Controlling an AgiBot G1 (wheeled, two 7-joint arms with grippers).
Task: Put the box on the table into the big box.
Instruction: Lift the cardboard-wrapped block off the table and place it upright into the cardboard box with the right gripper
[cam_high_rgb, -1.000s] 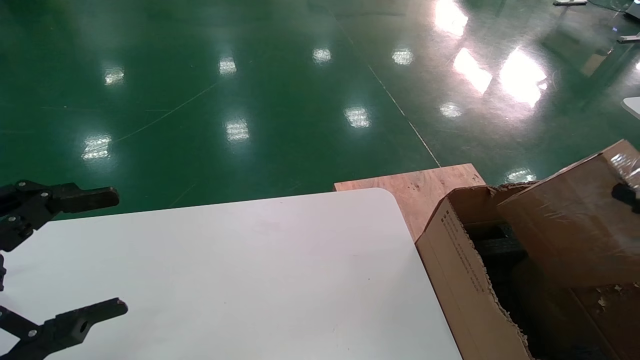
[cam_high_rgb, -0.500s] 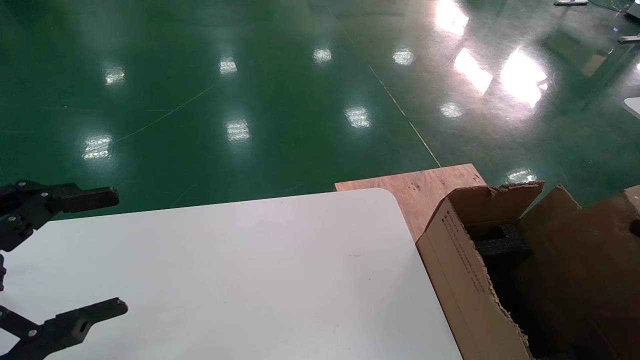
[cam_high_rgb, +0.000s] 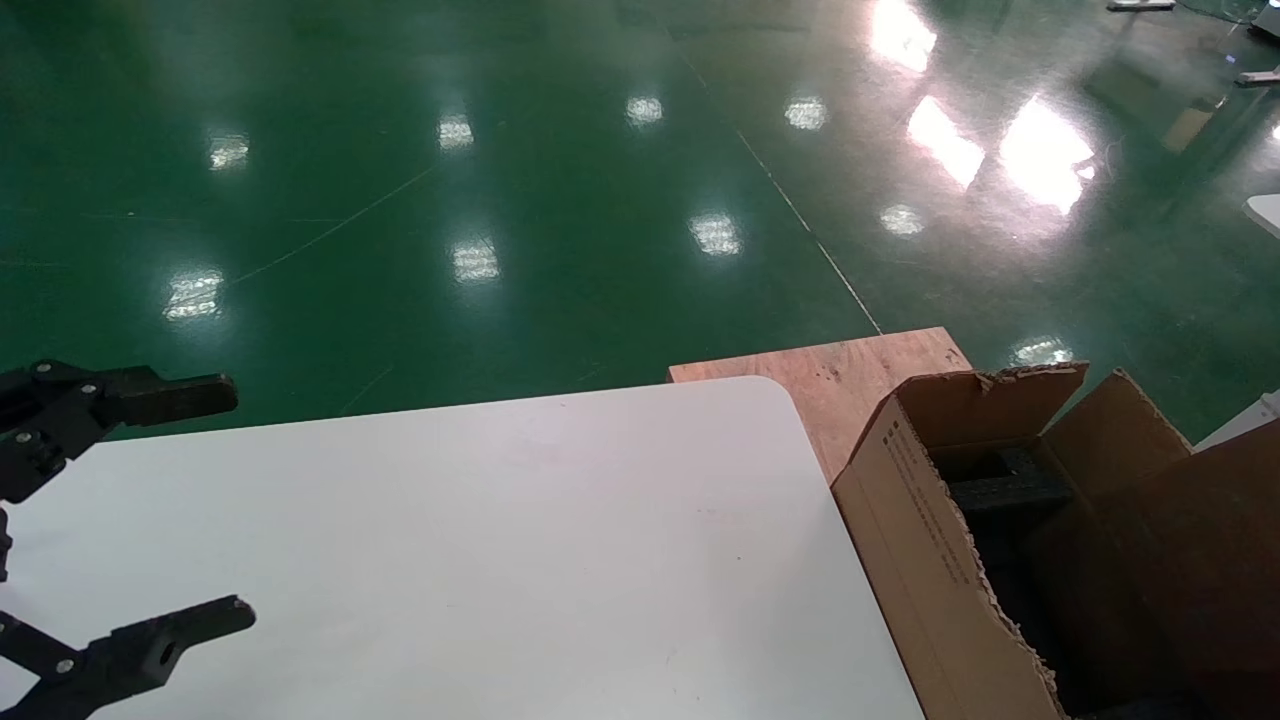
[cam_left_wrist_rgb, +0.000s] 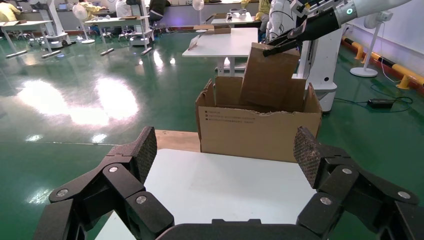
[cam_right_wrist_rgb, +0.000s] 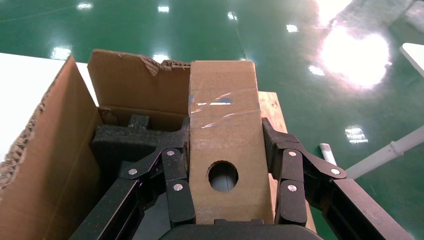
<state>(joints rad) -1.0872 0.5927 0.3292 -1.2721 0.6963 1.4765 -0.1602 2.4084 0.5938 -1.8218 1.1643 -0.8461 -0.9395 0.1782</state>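
Taking the big box (cam_high_rgb: 930, 560) as the landmark: far to its left, over the near-left part of the table (cam_high_rgb: 480, 540), the left gripper (cam_high_rgb: 190, 510) is parked with its fingers spread wide and nothing between them. The table beside the big box carries no small box, so the pick-up looks done. The right gripper (cam_right_wrist_rgb: 227, 175) is clamped on the two sides of the box (cam_right_wrist_rgb: 224, 150), which is tilted and partly lowered into the big box, above the black foam (cam_right_wrist_rgb: 125, 142). What is left, I judge, is to lower it fully and release. In the head view the right gripper is out of frame and the box is cut off by the edge; whether its bottom already touches the foam is hidden.
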